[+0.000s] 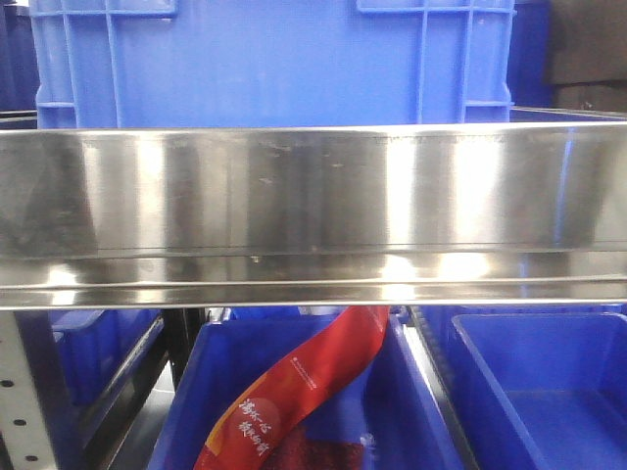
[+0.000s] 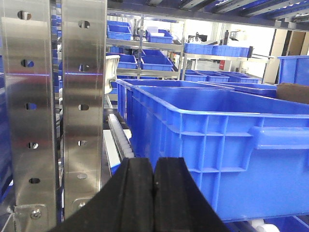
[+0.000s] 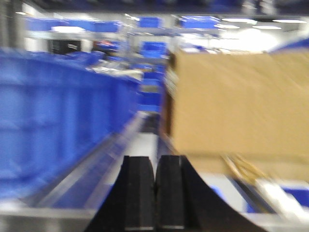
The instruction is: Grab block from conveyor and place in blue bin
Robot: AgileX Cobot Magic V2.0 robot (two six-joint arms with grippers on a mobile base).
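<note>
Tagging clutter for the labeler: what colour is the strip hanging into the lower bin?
Red with light lettering, the strip shows best in the front view.

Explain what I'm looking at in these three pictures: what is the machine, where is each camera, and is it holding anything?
This is a two-armed robot on a mobile base, working among warehouse shelving.

The front-facing view looks straight at a shiny steel shelf rail. A blue bin stands above it; more blue bins sit below, one holding a red packet.

The other two views come from cameras on the wrists, each looking out over its own claw. The left claw is the black pair of fingers at the bottom, pressed together with nothing between them, facing a large blue crate beside a perforated steel post.

The right claw is likewise shut and empty. That picture is blurred; a brown cardboard box shows on the right.

No block or conveyor is visible.
</note>
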